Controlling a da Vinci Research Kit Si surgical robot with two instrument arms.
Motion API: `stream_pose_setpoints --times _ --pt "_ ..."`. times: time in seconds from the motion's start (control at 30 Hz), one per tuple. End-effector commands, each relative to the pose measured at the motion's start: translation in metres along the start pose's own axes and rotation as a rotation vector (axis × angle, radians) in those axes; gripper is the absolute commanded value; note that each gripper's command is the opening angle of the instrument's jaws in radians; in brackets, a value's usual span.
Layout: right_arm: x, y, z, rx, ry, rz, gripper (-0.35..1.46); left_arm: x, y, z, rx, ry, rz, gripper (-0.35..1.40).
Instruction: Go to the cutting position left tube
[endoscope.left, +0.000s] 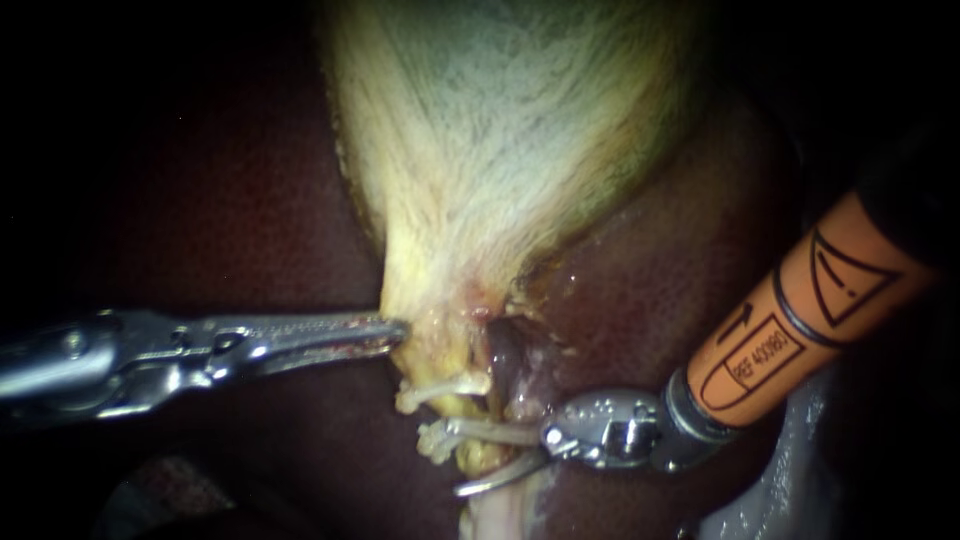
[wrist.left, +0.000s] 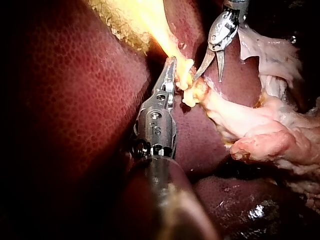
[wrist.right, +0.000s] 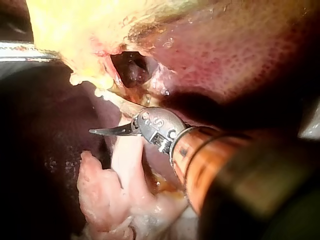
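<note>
Yellow and stringy, the left tube (endoscope.left: 458, 408) runs down from the gallbladder (endoscope.left: 500, 150) neck, crossed by two white clips (endoscope.left: 445, 388). The nearer right instrument (endoscope.left: 495, 460) holds its jaws apart, seemingly astride the tube below them. The left instrument (endoscope.left: 392, 331) clamps the neck.

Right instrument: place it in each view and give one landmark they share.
Endoscope view: right instrument enters from the right, blades open by the tube.
Left wrist view: right instrument ahead of the left instrument, blades apart.
Right wrist view: right instrument from the bottom edge, one blade showing.
Shared landmark: yellow neck of the gallbladder.
</note>
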Motion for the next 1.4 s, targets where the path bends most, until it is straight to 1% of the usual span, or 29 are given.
stream_pose_setpoints --times 0.03,0.1,0.2,0.33,0.43,0.7,0.83,1.0,1.1,1.27,1.4 --pt "0.0 0.0002 -0.0002 -0.011 0.002 0.0 1.28 0.0 -0.0001 0.0 0.0 0.0 0.0 -0.35" --pt "-0.0002 0.0006 -0.0004 -0.026 -0.002 0.001 1.3 -0.0001 -0.0002 -0.0001 -0.001 -0.003 0.0 -0.35" --pt "0.0 0.0009 -0.0005 -0.044 0.005 0.004 1.33 -0.0002 -0.0003 -0.0001 -0.001 -0.003 0.0 -0.35" --pt "0.0005 0.0012 -0.0006 -0.063 0.011 -0.02 1.36 -0.0003 -0.0006 -0.0002 -0.002 -0.003 -0.001 -0.35" --pt "0.001 0.0013 -0.0002 -0.067 0.018 -0.041 1.38 -0.0004 -0.0007 -0.0002 -0.003 -0.003 -0.001 -0.35" --pt "0.0017 0.0015 0.0007 -0.071 0.022 -0.06 1.4 -0.0004 -0.0007 -0.0002 -0.003 -0.003 -0.001 -0.35" --pt "0.0021 0.0017 0.0011 -0.072 0.027 -0.087 1.4 -0.0004 -0.0007 -0.0002 -0.003 -0.003 -0.001 -0.35" --pt "0.0028 0.002 0.0006 -0.076 0.028 -0.091 1.4 -0.0004 -0.0008 -0.0002 -0.004 -0.003 -0.001 -0.35" --pt "0.0031 0.0023 -0.0001 -0.095 0.034 -0.092 1.4 -0.0004 -0.0008 -0.0002 -0.004 -0.003 -0.001 -0.35" --pt "0.0033 0.0028 -0.0019 -0.121 0.044 -0.091 1.4 -0.0004 -0.0008 -0.0002 -0.003 -0.003 -0.001 -0.35" --pt "0.0033 0.003 -0.002 -0.141 0.048 -0.087 1.4 -0.0005 -0.0008 -0.0002 -0.004 -0.003 -0.001 -0.35"
